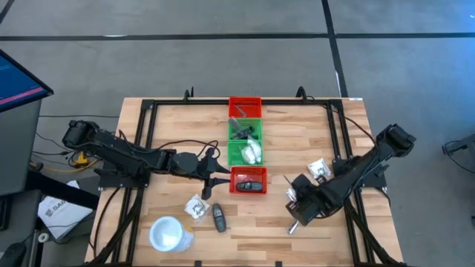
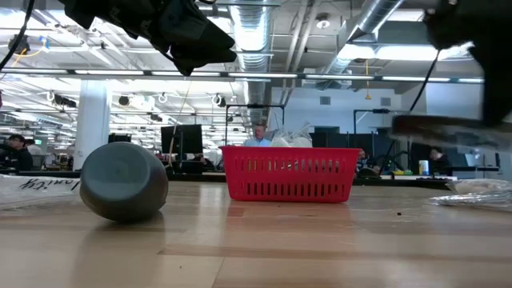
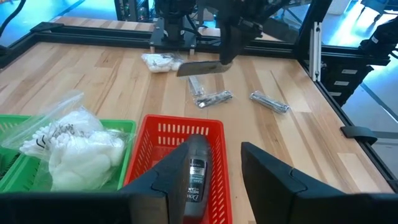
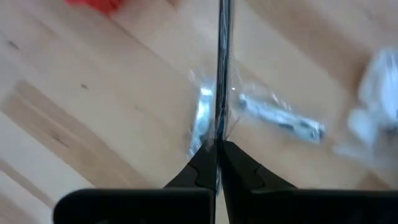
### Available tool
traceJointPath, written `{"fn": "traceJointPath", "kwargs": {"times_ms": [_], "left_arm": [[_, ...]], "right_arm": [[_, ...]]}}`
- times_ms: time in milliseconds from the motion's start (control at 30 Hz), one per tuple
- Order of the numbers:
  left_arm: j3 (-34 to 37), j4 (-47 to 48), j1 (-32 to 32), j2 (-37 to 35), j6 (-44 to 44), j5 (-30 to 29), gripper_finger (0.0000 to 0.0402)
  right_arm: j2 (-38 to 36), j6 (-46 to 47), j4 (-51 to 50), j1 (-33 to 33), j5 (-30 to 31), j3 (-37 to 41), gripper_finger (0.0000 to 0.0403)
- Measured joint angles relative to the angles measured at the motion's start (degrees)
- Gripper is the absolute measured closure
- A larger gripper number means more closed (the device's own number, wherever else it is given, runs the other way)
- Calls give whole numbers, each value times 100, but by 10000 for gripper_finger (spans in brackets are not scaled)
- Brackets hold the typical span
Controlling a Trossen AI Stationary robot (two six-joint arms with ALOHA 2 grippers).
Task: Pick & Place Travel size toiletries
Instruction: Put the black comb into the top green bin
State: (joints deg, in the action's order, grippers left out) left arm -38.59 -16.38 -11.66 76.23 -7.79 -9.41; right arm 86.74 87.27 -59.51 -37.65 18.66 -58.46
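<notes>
over the desk's (image 1: 178, 119) right half, the right end effector (image 1: 295, 222) has its fingers pressed together on a slim silver-grey tube (image 4: 222, 68), lifted off the wood, with two more tubes (image 4: 280, 118) lying below it and a clear packet (image 1: 319, 170) just beyond. the left end effector (image 3: 214, 171) hangs partly open above the near red bin (image 1: 249, 180), which holds a black oblong piece (image 3: 196, 177). behind that bin sits a green bin (image 1: 246, 153) with a clear packet of white items (image 3: 78, 146), then another green bin (image 1: 245, 128) and a far red bin (image 1: 245, 106). on the left front of the desk lie another clear packet (image 1: 197, 208), a second black oblong piece (image 1: 219, 217) and a white round cup (image 1: 168, 233).
</notes>
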Motion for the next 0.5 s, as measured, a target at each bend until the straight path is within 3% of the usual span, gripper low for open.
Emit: {"fn": "traceJointPath", "kwargs": {"times_ms": [300,500], "left_arm": [[0,-48,17,0,2,7,266],[0,-88,17,0,2,6,266]], "right_arm": [[-507,-1869,966,808,648,-7,403],[-679,-3383,1896,1445,709,-9,403]]}}
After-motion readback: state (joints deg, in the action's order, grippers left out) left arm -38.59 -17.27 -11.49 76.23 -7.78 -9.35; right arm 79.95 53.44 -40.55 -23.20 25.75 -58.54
